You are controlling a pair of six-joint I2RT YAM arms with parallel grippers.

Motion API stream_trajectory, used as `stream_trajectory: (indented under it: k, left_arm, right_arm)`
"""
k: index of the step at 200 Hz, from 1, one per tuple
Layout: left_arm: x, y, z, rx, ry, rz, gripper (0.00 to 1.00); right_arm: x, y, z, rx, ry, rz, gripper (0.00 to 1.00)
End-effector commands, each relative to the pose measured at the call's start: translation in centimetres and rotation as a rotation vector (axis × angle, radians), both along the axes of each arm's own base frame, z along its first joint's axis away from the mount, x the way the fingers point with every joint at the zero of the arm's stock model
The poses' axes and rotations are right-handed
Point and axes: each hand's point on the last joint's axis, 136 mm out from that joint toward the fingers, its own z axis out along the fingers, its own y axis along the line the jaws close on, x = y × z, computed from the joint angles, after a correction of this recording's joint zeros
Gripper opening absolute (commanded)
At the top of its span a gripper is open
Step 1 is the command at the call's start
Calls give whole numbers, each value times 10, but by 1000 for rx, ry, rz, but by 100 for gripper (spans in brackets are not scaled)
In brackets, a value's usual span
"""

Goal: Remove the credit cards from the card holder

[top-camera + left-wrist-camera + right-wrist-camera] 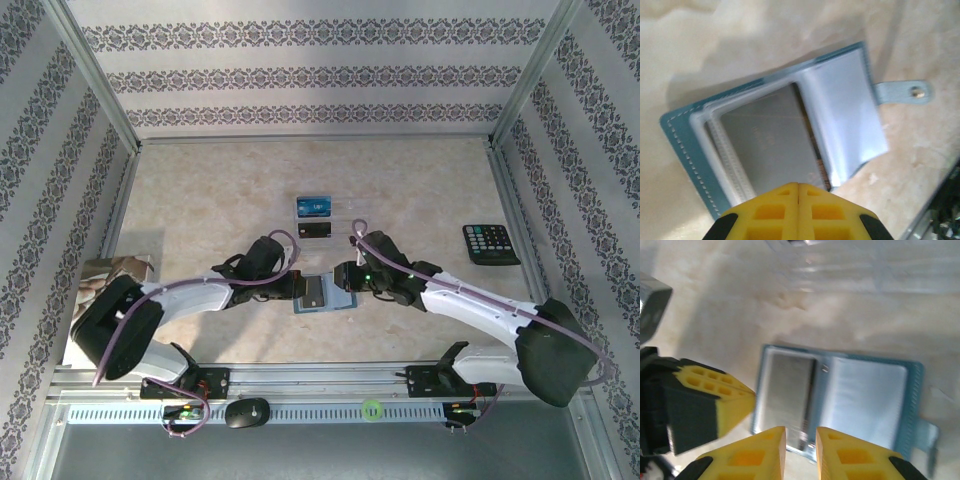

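Observation:
The teal-blue card holder (322,297) lies open on the table between both grippers, its snap strap (902,93) sticking out to the side. A grey card (770,140) sits in a clear pocket of one half, and the other half's clear pocket (867,395) looks empty. My left gripper (798,186) is shut, its tips over the near edge of the grey card (787,390) with nothing visible between them. My right gripper (800,437) is open by a narrow gap just above the holder's edge, near the fold. A blue card (313,206) and a black card (315,230) lie farther back.
A black calculator (490,243) rests at the right. A clear plastic sheet (865,270) lies under the two loose cards behind the holder. A printed booklet lies flat on the table at the left. Patterned walls enclose the table on three sides.

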Motion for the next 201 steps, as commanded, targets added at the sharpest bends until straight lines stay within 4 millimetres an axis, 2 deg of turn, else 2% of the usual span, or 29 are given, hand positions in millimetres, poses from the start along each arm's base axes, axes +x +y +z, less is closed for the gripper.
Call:
stream_trajectory:
  k: [1,25,50,78,125,158,201]
  left_arm:
    - [5,2,15,-6,-59,-10,4]
    - [4,6,-3,46,-25,-10,0]
    - [7,8,-21,84,-3,2,0]
    - [11,9,-30,118,7,9,0]
    - [4,19,-53,193,80,16,0]
    - [-5,24,-63,204,112,19,0]
    - [-9,27,-65,205,122,20,0]
  right_arm:
    - [-1,22,11,57,20,95,24]
    - [-2,39,-5,84,99,136,22]
    - [0,45,-19,86,140,137,23]
    - [-1,48,-39,74,200,139,24]
    - [4,34,-66,24,250,69,25]
    - [7,29,-69,37,260,47,25]
    - [6,31,-79,49,301,48,24]
